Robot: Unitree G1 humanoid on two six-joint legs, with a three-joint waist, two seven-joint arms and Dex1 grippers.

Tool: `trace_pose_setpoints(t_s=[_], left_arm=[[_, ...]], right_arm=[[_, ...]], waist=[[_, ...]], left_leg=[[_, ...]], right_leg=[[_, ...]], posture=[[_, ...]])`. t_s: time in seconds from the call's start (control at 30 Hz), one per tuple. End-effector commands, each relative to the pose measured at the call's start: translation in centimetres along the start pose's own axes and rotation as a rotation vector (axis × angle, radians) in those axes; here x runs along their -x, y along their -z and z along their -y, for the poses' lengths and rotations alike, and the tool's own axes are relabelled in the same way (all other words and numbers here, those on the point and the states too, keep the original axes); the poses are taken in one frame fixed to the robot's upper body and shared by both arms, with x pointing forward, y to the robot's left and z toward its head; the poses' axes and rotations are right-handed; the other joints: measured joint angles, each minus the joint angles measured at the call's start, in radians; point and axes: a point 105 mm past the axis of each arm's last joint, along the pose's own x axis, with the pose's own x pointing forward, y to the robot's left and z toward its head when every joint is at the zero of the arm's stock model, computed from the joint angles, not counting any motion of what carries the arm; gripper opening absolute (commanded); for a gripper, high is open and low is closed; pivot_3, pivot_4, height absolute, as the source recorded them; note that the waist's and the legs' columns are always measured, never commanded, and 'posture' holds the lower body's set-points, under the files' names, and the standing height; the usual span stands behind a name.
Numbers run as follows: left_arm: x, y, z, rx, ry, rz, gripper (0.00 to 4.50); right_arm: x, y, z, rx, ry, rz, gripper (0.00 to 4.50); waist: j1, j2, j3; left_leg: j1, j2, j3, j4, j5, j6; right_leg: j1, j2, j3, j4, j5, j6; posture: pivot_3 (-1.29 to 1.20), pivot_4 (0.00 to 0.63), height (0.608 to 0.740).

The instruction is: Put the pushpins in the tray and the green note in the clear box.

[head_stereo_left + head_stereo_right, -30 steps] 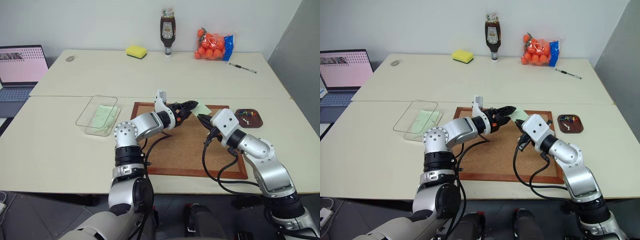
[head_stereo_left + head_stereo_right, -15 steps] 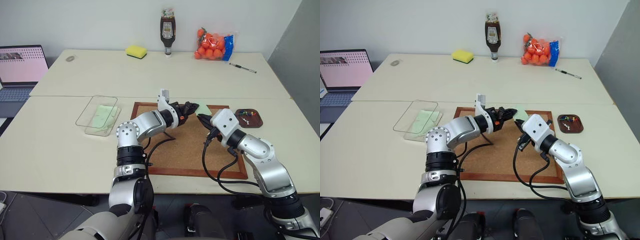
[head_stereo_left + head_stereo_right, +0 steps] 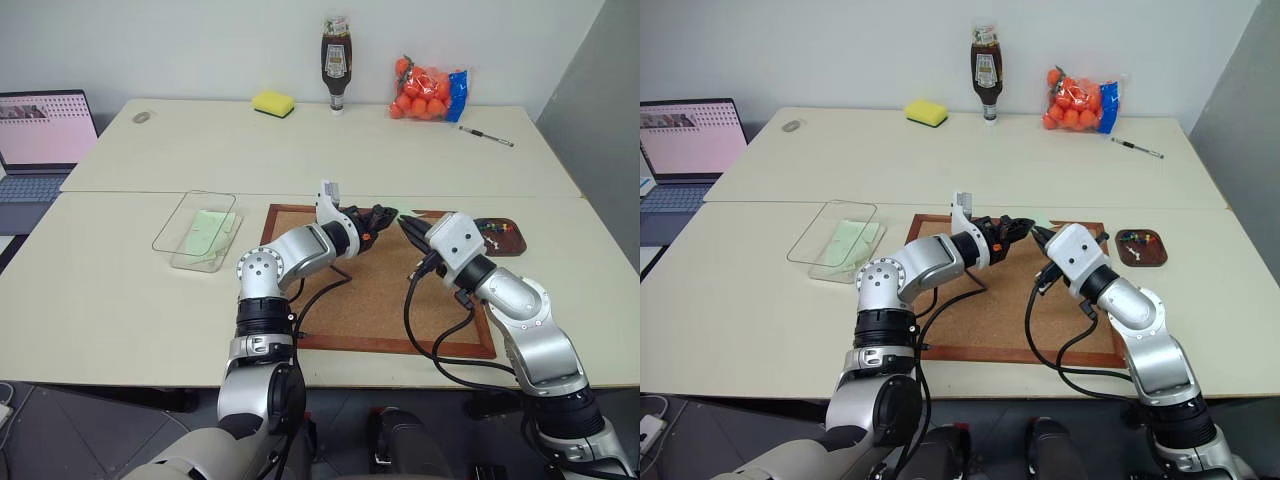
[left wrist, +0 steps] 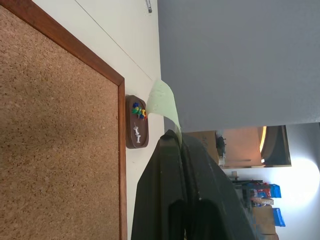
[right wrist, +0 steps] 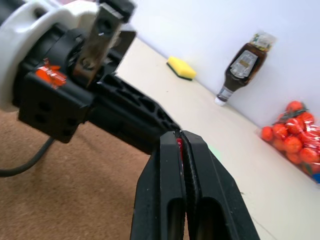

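My left gripper is held over the far edge of the cork board. It is shut on the pale green note, which sticks out past its fingertips. Tip to tip with it, my right gripper is shut on a red pushpin that shows between its fingertips. The small brown tray lies just right of the board with several pushpins in it. Left of the board sits the clear box, and another green slip lies inside it.
A laptop stands at the far left. Along the back of the table are a yellow sponge, a sauce bottle, a bag of oranges and a pen.
My left gripper's fingers were open around the green note and have shut on it. The note no longer lies flat at the board's far edge.
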Motion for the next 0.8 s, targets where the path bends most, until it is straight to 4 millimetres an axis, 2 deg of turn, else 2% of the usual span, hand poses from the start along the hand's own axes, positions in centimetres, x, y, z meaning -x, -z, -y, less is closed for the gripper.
trace_pose_setpoints(t_s=[0.03,0.3,0.5,0.57,0.67,0.8], left_arm=[[-1.1,1.8,0.9,0.029,0.051,-0.024,0.04],[-1.0,1.5,0.1,0.014,0.012,-0.008,0.04],[-0.9,1.2,-0.6,-0.006,-0.02,0.008,0.04],[-0.7,0.8,-0.5,-0.031,-0.019,0.026,0.04],[0.0,-0.3,0.4,-0.15,0.01,0.074,0.04],[1.4,-1.1,1.0,-0.4,0.002,0.105,0.04]], right_arm=[[0.5,-1.8,0.9,0.03,0.046,0.07,0.0],[1.1,-2.4,1.7,0.03,0.109,0.096,0.0],[1.5,-2.5,2.5,-0.039,0.163,0.108,0.0],[1.9,-1.9,3.3,-0.073,0.209,0.079,0.0],[2.8,0.3,4.4,-0.1,0.281,-0.011,0.0],[3.9,3.5,5.6,-0.144,0.373,-0.15,0.0]], waist=[[0.0,0.0,0.0],[0.0,0.0,0.0],[0.0,0.0,0.0],[0.0,0.0,0.0],[0.0,0.0,0.0],[-0.002,0.0,0.0]], left_leg=[[0.0,0.0,0.0,0.0,0.0,0.0],[0.0,0.0,0.0,0.0,0.0,0.0],[0.0,0.0,0.0,0.0,0.0,0.0],[0.0,0.0,0.0,0.0,0.0,0.0],[0.0,0.0,0.0,0.0,0.0,0.0],[0.0,0.0,0.001,0.0,0.0,0.0]], right_leg=[[0.0,0.0,0.0,0.0,0.0,0.0],[0.0,0.0,0.0,0.0,0.0,0.0],[0.0,0.0,0.0,0.0,0.0,0.0],[0.0,0.0,0.0,0.0,0.0,0.0],[0.0,0.0,0.0,0.0,0.0,0.0],[0.0,0.0,0.001,0.0,0.0,0.0]], posture=[[0.0,0.15,0.74],[0.0,0.15,0.74],[0.0,0.15,0.74],[0.0,0.15,0.74],[0.0,0.15,0.74],[0.0,0.15,0.74]])
